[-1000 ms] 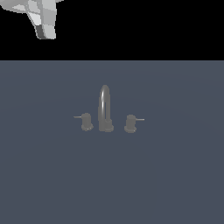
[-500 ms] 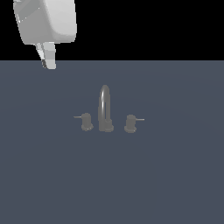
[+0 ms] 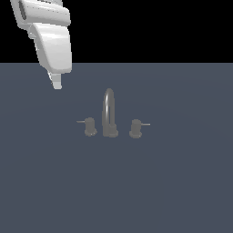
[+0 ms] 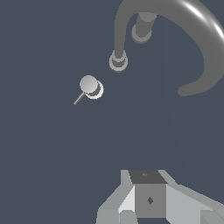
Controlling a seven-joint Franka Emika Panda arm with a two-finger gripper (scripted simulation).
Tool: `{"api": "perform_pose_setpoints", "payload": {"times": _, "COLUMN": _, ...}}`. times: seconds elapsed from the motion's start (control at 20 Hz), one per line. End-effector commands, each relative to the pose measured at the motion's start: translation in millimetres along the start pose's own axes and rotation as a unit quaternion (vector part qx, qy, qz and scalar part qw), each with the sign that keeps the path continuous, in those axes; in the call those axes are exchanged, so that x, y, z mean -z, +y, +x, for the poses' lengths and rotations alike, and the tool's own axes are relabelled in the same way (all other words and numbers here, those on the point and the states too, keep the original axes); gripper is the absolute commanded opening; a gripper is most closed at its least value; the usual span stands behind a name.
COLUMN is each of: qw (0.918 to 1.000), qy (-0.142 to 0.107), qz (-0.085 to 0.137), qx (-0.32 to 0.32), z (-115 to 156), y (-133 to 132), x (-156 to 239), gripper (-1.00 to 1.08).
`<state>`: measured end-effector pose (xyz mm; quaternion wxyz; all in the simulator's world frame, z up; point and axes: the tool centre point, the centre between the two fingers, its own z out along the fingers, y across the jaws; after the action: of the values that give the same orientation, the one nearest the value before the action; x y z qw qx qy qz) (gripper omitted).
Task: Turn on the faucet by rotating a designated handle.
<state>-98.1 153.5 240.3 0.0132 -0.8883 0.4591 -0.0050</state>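
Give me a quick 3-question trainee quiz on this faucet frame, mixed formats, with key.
1. True or false: the gripper is touching the handle.
2. Multiple choice: in the exterior view, the handle's lever points toward
A) that view's left
B) that view's right
C) straight up
3. Short answer: what stands between the handle and the twin knob?

Key
1. False. The gripper hangs above and to the exterior view's left of the faucet, apart from every part of it.
2. A. The thin rod sticks out away from the spout.
3. The arched spout on its round base.
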Motion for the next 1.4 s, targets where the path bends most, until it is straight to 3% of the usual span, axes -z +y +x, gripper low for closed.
{"api": "perform_pose_setpoints", "payload": {"times": 0.0, "qw": 0.9998, "qy": 0.000, "qz": 0.000, "qx": -0.021, "z": 3.1, "y": -9.2, "x": -10.9, "gripper": -1.00}}
{"api": "perform_pose_setpoints", "payload": {"times": 0.75, "qw": 0.9890, "qy": 0.003, "qz": -0.005, "qx": -0.148, "z": 32.8, "y": -59.6, "x": -78.3, "gripper": -1.00}}
{"api": "perform_pose_setpoints", "payload": {"times": 1.35, "qw": 0.9621, "qy": 0.007, "qz": -0.011, "qx": -0.272, "z": 76.0, "y": -99.7, "x": -144.7, "gripper": -1.00}}
